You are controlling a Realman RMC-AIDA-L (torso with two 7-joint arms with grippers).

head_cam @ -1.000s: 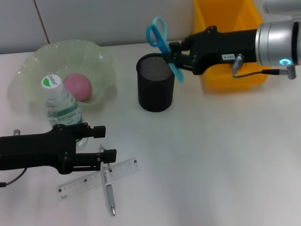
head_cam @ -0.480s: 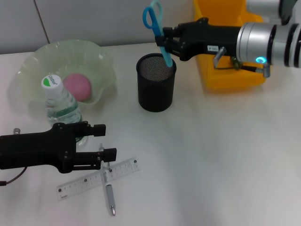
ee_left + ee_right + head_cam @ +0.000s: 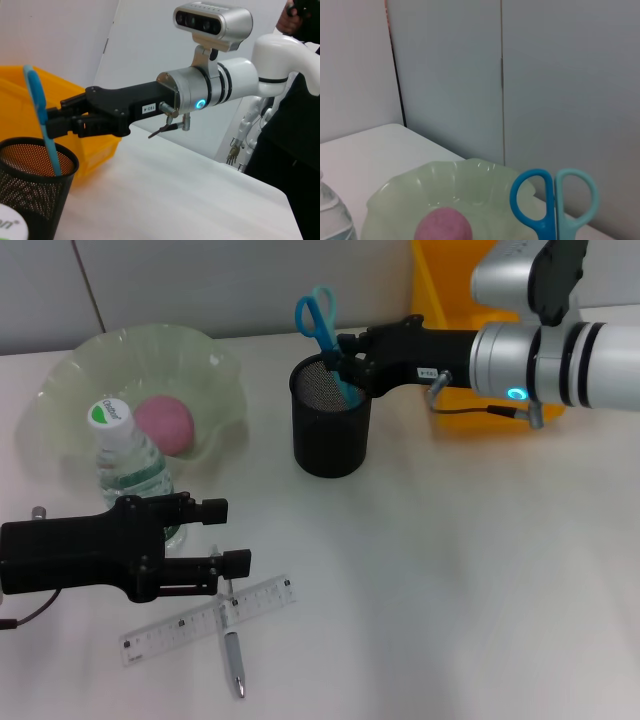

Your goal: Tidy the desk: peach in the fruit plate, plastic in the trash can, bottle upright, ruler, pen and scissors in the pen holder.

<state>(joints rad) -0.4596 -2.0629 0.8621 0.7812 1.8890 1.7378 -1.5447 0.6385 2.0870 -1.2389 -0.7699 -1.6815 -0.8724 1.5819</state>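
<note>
The scissors (image 3: 322,332) now stand blade-down inside the pen holder (image 3: 331,430), a black mesh cylinder, with the blue loop handles and upper blades still above its rim; half a second ago their tip had just reached the opening. The right pincer (image 3: 345,365) sits at the holder's rim, closed on the scissors' covered blade (the grip looks firm in the left wrist view, though the contact is partly hidden). Behind it stands the yellow plastic trash can (image 3: 445,280). The matte pink peach (image 3: 164,423) lies in the scalloped green glass fruit plate (image 3: 60,390), beside the upright bottle (image 3: 128,465); its cap lettering is unreadable. The left pincer (image 3: 232,568) has stayed raised over the white surface (image 3: 450,590), fingers wide apart, above the clear ruler (image 3: 205,620) crossed by the silver pen (image 3: 232,655).
</note>
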